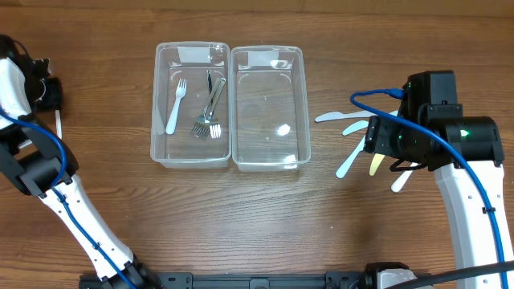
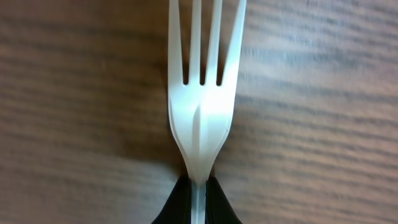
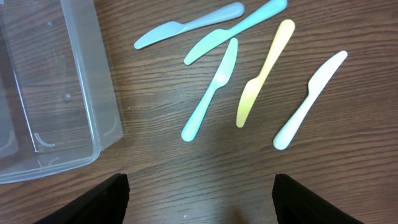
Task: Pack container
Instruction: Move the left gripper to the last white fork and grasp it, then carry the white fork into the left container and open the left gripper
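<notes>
Two clear rectangular plastic containers stand side by side, touching, on the wooden bench [image 1: 265,217]. The left container [image 1: 154,120] holds a white plastic fork [image 1: 176,103] and several metal forks [image 1: 212,106]. At the bench's far left edge, the left tool [image 2: 198,190] is pressed together, pinching the handle of a second white plastic fork [image 2: 202,112]. The right tool [image 3: 199,202], spread wide, hovers over five pastel plastic knives [image 3: 212,87] lying beside the right container [image 1: 308,104].
</notes>
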Tool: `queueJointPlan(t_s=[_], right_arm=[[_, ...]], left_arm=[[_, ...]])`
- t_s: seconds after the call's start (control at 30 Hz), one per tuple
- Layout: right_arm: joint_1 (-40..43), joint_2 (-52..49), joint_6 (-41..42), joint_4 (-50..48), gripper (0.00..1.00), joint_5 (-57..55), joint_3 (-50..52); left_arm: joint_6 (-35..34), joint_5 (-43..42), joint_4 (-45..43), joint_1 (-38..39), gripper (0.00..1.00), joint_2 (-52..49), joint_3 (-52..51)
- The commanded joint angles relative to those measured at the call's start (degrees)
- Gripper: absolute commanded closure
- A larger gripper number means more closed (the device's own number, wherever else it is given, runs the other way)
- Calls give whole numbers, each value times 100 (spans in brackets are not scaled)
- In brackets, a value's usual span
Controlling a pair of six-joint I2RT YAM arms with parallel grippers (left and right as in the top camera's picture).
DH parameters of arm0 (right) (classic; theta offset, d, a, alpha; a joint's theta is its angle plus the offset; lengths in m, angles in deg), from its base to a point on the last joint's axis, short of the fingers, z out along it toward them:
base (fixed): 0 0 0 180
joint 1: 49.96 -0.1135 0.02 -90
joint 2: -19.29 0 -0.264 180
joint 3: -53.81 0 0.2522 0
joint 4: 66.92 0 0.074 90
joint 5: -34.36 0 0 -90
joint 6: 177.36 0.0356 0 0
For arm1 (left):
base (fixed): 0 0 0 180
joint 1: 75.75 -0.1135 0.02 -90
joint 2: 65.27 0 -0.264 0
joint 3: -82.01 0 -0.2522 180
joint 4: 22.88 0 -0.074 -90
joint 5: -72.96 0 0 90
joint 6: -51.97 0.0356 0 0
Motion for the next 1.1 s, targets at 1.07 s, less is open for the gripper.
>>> queueJointPlan(t_s=[1.07], right_arm=[[15, 24, 26, 136, 22, -59, -146]], left_arm=[[-2090, -63, 1506, 4649, 96, 1996, -66]])
